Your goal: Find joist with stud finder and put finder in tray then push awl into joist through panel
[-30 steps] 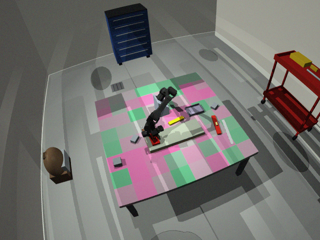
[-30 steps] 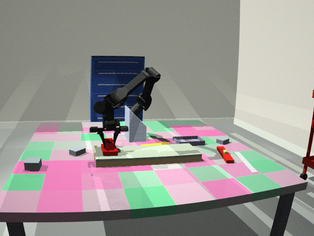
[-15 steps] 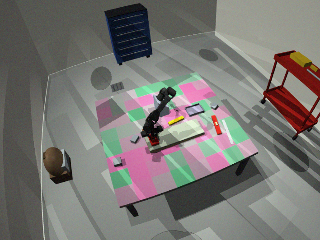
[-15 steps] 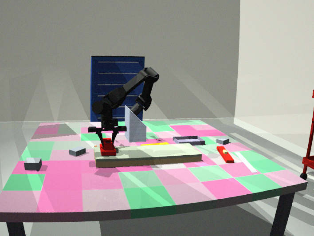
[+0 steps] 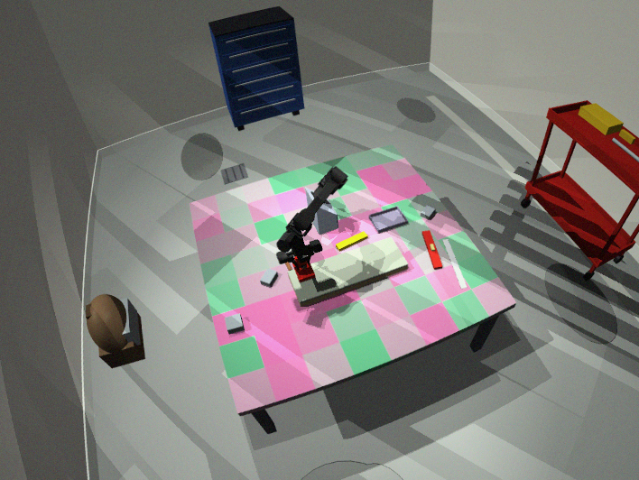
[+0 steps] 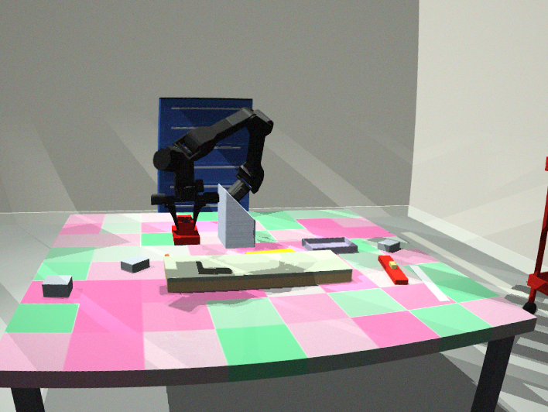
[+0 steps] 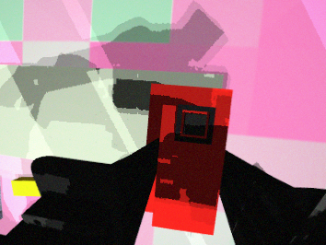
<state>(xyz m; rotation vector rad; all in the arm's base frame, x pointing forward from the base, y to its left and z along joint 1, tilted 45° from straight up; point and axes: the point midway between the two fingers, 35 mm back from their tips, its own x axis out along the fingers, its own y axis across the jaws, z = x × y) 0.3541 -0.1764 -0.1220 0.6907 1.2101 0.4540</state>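
Wrist view: the rigid, light-looking red stud finder (image 7: 191, 157) is clamped across its long sides by the gripper (image 7: 184, 184), at 6 o'clock.

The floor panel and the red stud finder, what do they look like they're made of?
Floor panel: pale, matte top over a brown edge band, probably painted board on wood. Stud finder, clamped in the gripper: flat, uniform red with a dark square window, likely moulded plastic. Neither shows grain or gloss, so both are guesses.
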